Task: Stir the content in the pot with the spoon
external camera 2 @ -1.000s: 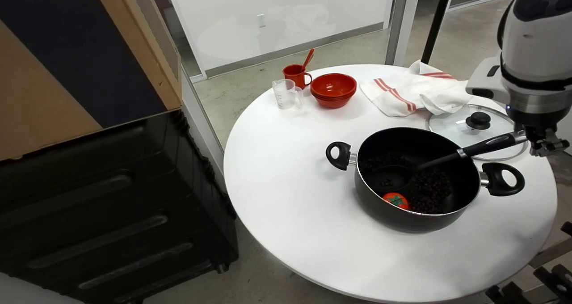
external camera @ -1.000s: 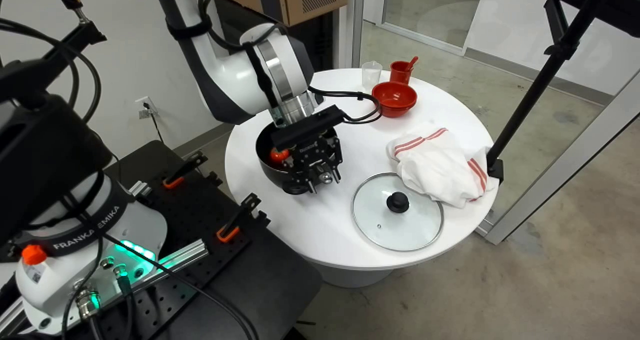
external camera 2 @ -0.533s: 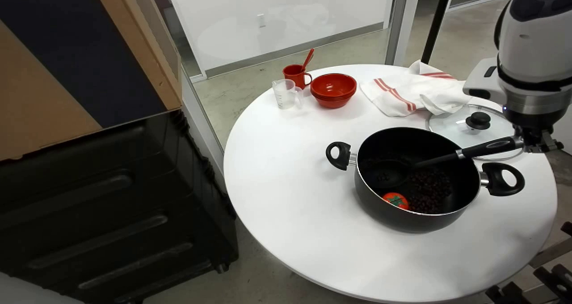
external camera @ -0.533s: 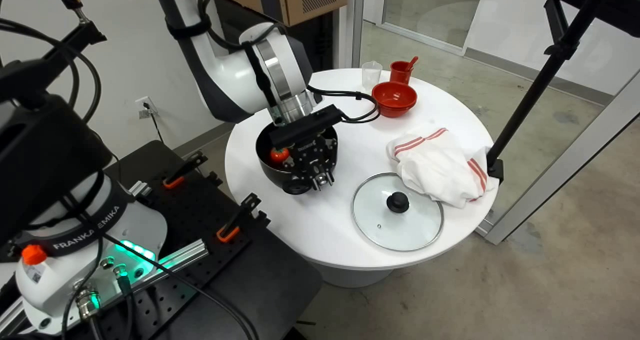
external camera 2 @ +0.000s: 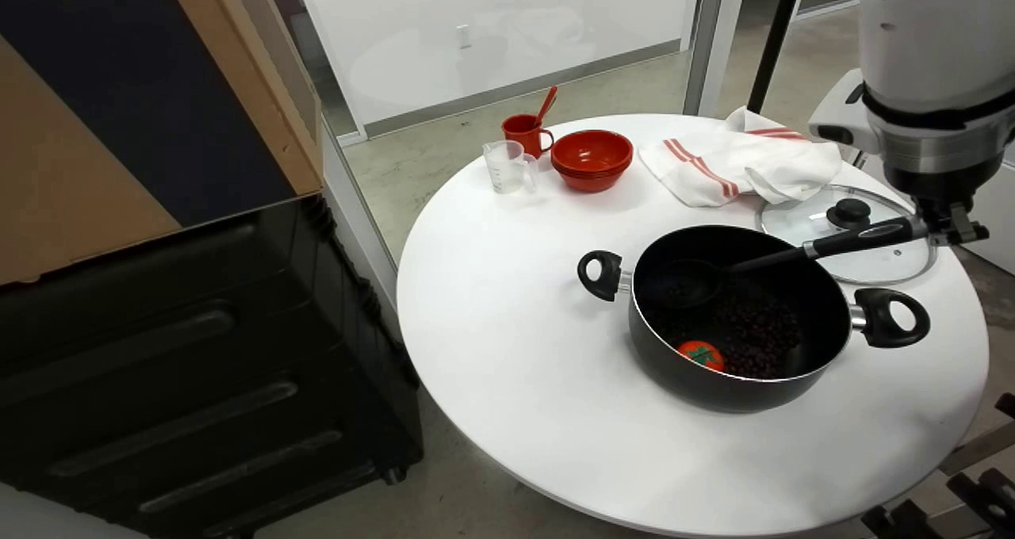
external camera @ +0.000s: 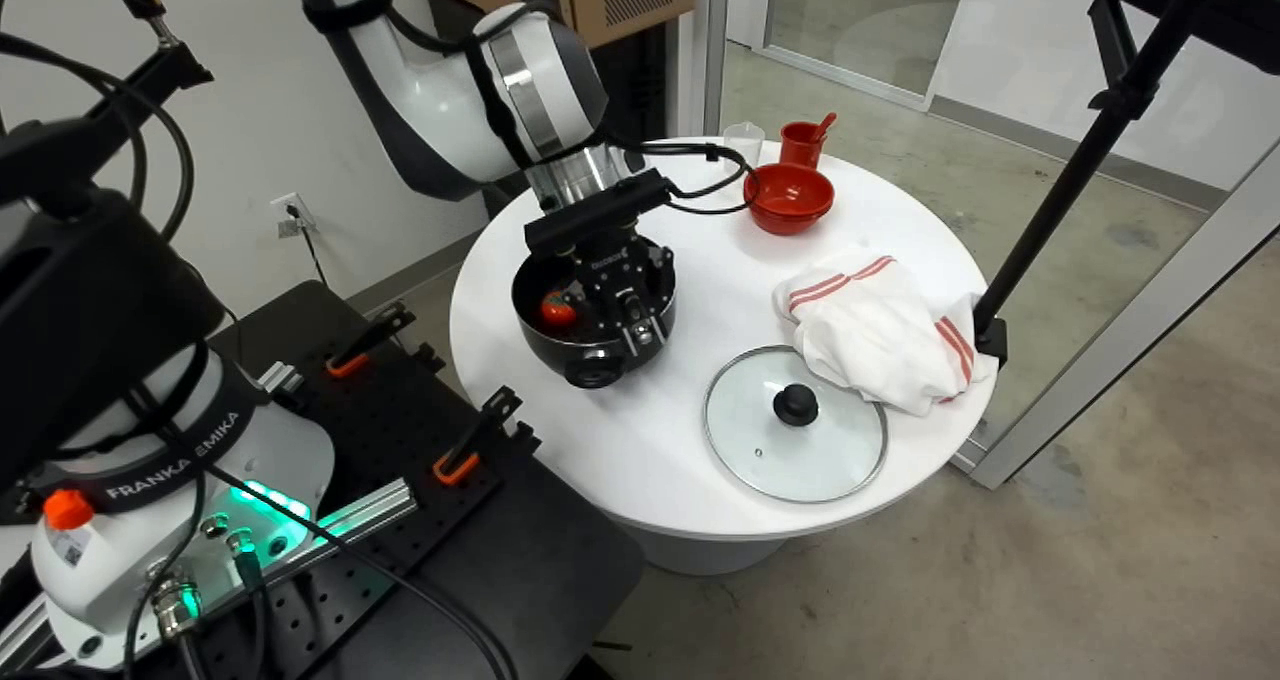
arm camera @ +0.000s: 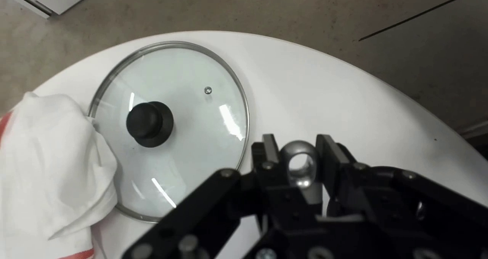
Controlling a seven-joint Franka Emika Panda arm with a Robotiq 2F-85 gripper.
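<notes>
The black pot (external camera 2: 733, 396) stands on the white table and also shows in an exterior view (external camera: 545, 348), partly behind my gripper. It holds dark bean-like pieces (external camera 2: 757, 341) and a red tomato (external camera 2: 701, 355). The black spoon (external camera 2: 860, 242) leans over the pot rim, with its bowl inside at the side away from my gripper. My gripper (arm camera: 300, 149) is shut on the metal ring end of the spoon handle, outside and above the pot rim. The ring sits between the fingers (arm camera: 332, 152) in the wrist view. The spoon's bowl is dark and hard to make out.
A glass lid (external camera: 795, 450) lies beside the pot, with a white towel (external camera: 870, 330) over its edge. Red bowls (external camera 2: 591, 162), a red mug (external camera 2: 525, 133) and a clear measuring cup (external camera 2: 506, 166) stand farther off. Pot handles (external camera 2: 894, 319) stick out at both sides.
My gripper has moved up in both exterior views, holding the spoon. The spoon's bowl has shifted inside the pot, away from the tomato. The pot has hardly moved.
</notes>
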